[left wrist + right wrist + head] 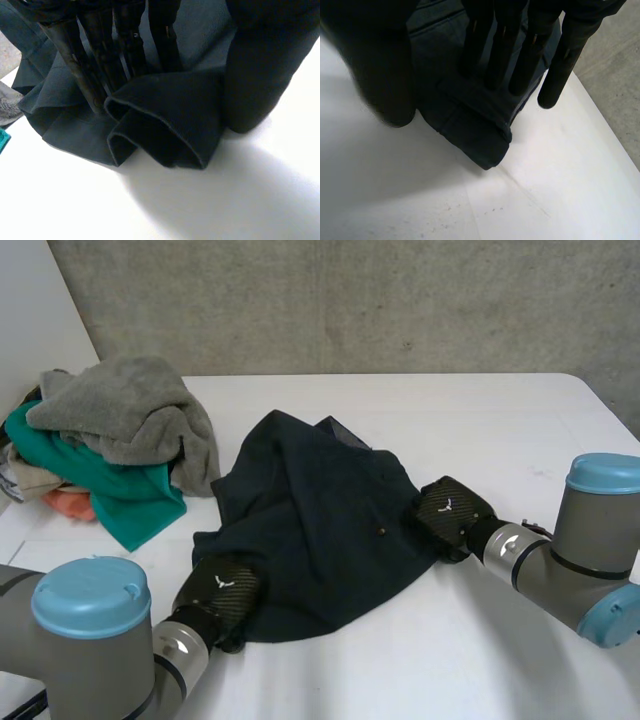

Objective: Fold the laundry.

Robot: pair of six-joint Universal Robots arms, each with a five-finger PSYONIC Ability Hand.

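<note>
A dark navy garment (pixel 320 530) lies crumpled in the middle of the white table (pixel 500 420). My left hand (pixel 222 590) is at its near left corner. In the left wrist view its fingers (pixel 100 60) stand on the cloth, and a bunched fold of hem (pixel 170 120) is squeezed between them and the thumb (pixel 255 75). My right hand (pixel 450 512) rests on the garment's right edge. There the straight fingers (pixel 520 60) press on a folded corner of the garment (pixel 470 125). Its thumb (pixel 385 75) stands beside the cloth, apart from the fingers.
A pile of other laundry (pixel 110 440), grey, teal and orange pieces, sits at the table's far left, close to the garment's left side. Bare white table stretches to the right and toward the near edge.
</note>
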